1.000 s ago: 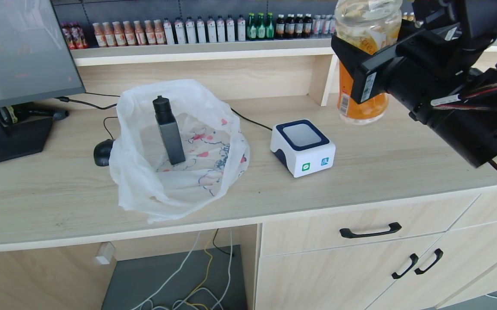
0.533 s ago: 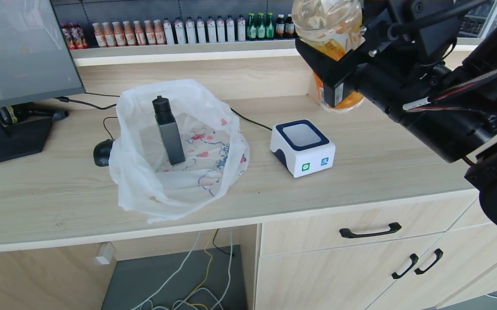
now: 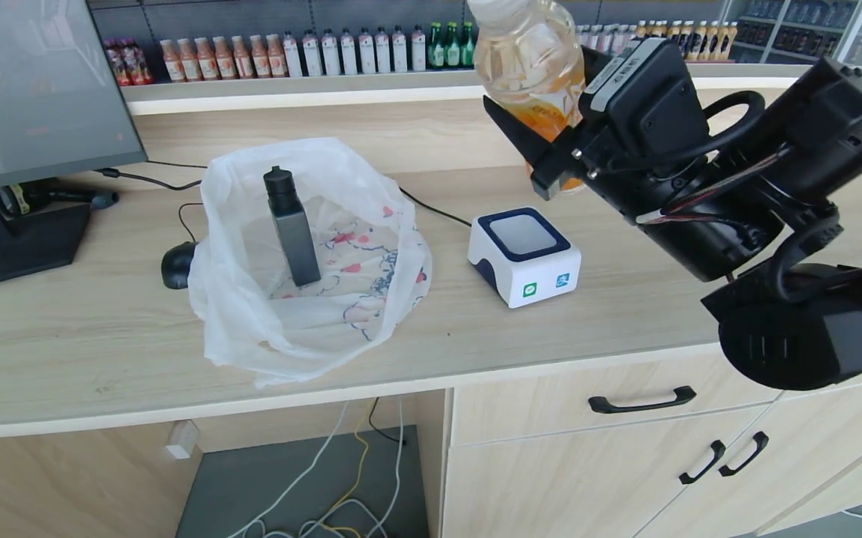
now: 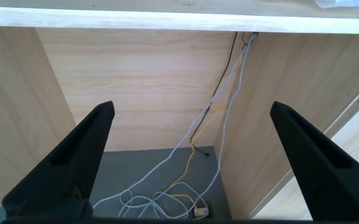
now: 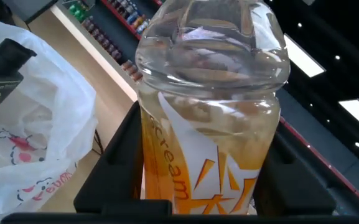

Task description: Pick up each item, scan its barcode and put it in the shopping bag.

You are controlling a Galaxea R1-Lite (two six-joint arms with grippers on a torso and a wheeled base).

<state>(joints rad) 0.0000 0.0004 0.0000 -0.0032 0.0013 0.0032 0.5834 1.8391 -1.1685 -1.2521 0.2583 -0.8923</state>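
My right gripper [image 3: 543,142] is shut on an orange drink bottle [image 3: 529,67], holding it in the air above and just behind the white scanner box [image 3: 524,255]. The bottle [image 5: 207,124] sits between the black fingers in the right wrist view. A white shopping bag [image 3: 311,254] stands open on the counter left of the scanner, and its edge [image 5: 36,137] appears beside the bottle. Inside it a grey bottle with a black cap [image 3: 291,226] stands upright. My left gripper [image 4: 191,162] hangs open below the counter, over the cables on the floor.
A monitor [image 3: 35,82] and a black mouse [image 3: 177,265] are at the counter's left. A shelf of bottles [image 3: 326,52] runs along the back. Drawers with black handles [image 3: 642,403] lie under the counter on the right.
The right arm has carried the orange bottle leftward from the counter's right end to above the scanner, tipping it over. The bag and scanner have not moved.
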